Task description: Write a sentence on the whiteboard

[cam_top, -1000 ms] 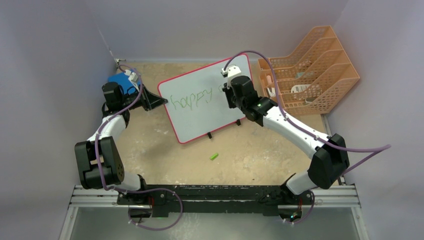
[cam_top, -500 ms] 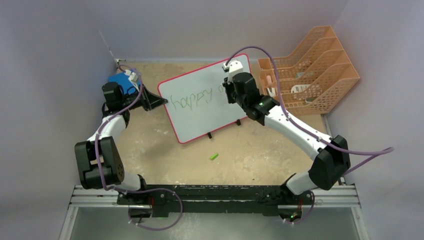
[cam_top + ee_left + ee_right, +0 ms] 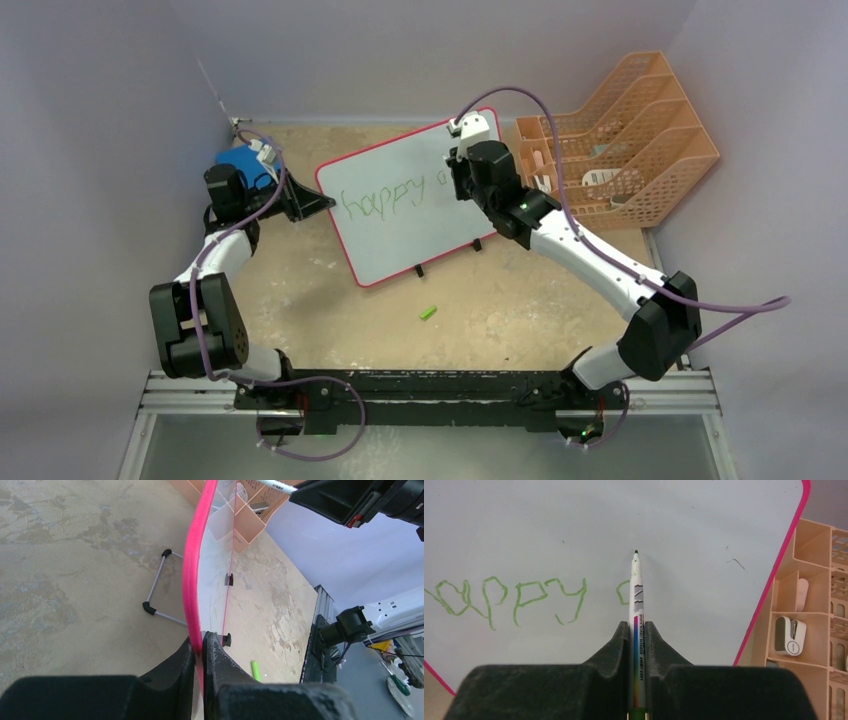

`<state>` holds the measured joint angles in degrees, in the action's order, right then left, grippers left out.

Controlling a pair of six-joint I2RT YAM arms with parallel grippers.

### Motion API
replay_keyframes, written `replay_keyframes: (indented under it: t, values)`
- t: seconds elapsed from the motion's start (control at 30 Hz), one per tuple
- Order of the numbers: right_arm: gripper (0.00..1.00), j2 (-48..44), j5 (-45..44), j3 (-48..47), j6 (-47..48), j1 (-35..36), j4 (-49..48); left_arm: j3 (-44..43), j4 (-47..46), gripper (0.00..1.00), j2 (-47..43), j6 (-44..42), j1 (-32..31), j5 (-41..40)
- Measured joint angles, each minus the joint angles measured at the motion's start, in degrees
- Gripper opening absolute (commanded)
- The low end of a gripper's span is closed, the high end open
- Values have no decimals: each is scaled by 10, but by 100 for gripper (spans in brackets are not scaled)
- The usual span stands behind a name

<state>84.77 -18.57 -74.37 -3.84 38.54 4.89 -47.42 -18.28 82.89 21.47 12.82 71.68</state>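
The whiteboard (image 3: pixel 400 240), white with a red rim, stands tilted in the middle of the table. My left gripper (image 3: pixel 318 203) is shut on its left edge; the left wrist view shows both fingers (image 3: pixel 215 655) pinching the red rim (image 3: pixel 191 570). The sentence (image 3: pixel 385 200) reads "happy" in green, with a partial green curve (image 3: pixel 621 592) after it. My right gripper (image 3: pixel 637 627) is shut on a white marker (image 3: pixel 636 590). The marker's tip sits at the whiteboard (image 3: pixel 684 525), above that curve. From above, the right gripper (image 3: pixel 455 175) is at the board's upper right part.
An orange basket organiser (image 3: pixel 620 140) stands right of the board, with small items (image 3: pixel 790 635) in its compartments. A green marker cap (image 3: pixel 429 313) lies on the table in front. A blue pad (image 3: pixel 240 163) sits behind my left wrist. A wire stand (image 3: pixel 155 592) props the board.
My right gripper has moved the marker a little up on the board, leaving more of the green curve after "happy" in sight. The left arm has not moved.
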Motion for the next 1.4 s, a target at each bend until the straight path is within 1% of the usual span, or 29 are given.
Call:
replay_keyframes:
  t: [0.37,1.4]
  values:
    - [0,7,0,-9,0,0,-14,0,0,0,0,0,0,0]
    - [0,30,1,-9,0,0,-4,0,0,0,0,0,0,-1]
